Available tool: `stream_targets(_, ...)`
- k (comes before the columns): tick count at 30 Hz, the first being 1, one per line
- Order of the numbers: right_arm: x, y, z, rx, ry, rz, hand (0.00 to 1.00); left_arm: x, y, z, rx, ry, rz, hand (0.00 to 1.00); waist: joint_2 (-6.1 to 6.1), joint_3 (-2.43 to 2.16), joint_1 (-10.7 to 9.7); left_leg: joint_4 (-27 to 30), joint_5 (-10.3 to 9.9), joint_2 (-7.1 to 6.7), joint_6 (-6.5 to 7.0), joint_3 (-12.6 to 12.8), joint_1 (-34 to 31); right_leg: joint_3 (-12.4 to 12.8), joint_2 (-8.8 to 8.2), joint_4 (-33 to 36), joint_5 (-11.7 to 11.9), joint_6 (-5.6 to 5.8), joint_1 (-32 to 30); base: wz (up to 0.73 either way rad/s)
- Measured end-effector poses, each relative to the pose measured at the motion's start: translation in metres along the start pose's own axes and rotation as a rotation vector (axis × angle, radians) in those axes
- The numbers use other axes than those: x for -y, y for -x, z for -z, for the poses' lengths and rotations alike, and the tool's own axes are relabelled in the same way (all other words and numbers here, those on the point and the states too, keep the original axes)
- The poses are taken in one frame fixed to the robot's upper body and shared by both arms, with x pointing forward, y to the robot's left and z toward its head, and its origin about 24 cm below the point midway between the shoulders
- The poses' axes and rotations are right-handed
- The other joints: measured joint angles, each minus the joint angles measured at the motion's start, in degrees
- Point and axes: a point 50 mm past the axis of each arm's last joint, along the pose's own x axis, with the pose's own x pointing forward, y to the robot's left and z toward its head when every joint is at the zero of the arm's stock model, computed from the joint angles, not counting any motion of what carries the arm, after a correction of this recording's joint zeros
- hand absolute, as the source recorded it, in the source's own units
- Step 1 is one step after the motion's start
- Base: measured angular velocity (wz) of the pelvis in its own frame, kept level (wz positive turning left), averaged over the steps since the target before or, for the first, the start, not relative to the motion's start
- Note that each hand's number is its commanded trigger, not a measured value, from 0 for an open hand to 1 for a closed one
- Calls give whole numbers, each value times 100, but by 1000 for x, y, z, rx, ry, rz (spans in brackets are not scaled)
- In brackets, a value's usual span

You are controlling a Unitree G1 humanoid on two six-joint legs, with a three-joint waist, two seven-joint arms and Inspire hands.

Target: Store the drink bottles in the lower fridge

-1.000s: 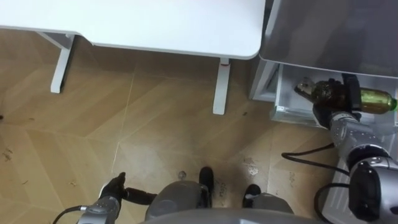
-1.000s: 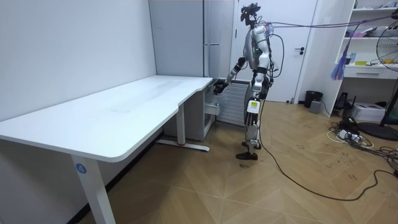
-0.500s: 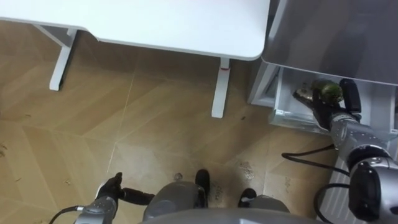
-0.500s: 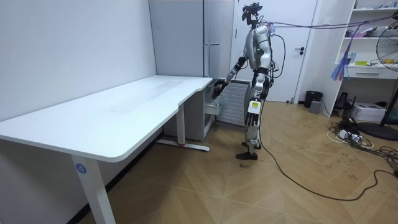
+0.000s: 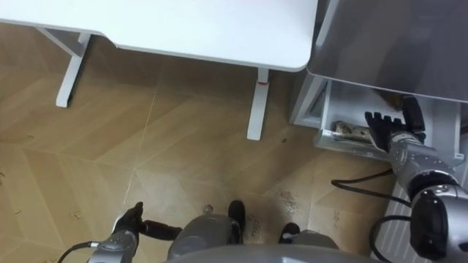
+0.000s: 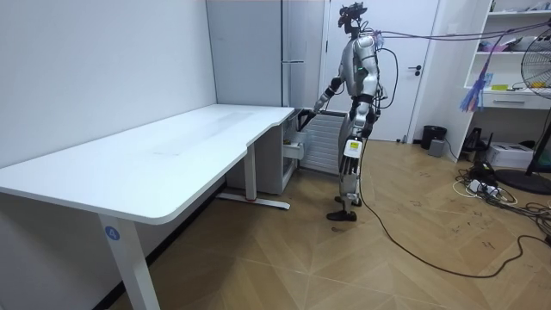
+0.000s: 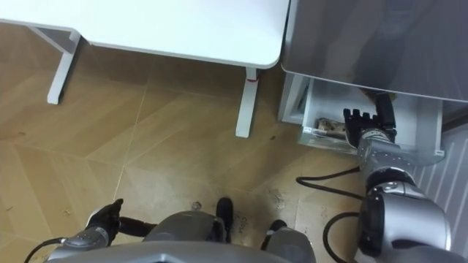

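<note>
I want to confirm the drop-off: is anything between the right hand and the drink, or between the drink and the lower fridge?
Nothing visible. The drink lies inside the open lower fridge compartment, and the right hand, fingers straight, hangs beside it with no object between.

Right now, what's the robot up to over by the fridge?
The robot stands at the fridge, beside the desk. The lower drawer is open and a bottle lies in it. The right robot hand is open beside the bottle, holding nothing. The left robot hand hangs at its side, so this drink looks delivered.
</note>
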Motion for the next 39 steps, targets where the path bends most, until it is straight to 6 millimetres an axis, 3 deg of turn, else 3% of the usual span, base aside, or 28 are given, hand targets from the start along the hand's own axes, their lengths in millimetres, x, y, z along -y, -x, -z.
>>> stream_targets(17, 0, 0, 1, -6, 5, 1, 0, 0, 1, 1, 4, 1, 6, 0, 28, -20, -77, -33, 1, -5, 1, 6, 112, -10, -5, -2, 1, 2, 109, 0)
stream_targets(28, 4, 0, 1, -16, 86, 32, 0, -5, 4, 16, -29, 1, -21, 0, -5, -35, -261, -138, 5, -29, 0, 3, 487, -27, 12, -208, 5, 28, 557, 3)
stream_targets(33, 29, 3, -9, -4, 139, 91, 0, -8, 6, 27, -61, 14, -34, 0, -130, -133, -416, -267, 4, -77, 1, -17, 739, -188, 18, -497, 26, 65, 890, 15)
stream_targets(39, 58, 10, -22, 12, 230, 151, 0, -10, 8, 32, -74, 29, -54, 0, -221, -118, -394, -430, 1, -88, -2, 5, 936, -111, 14, -504, 27, 72, 1023, -5)
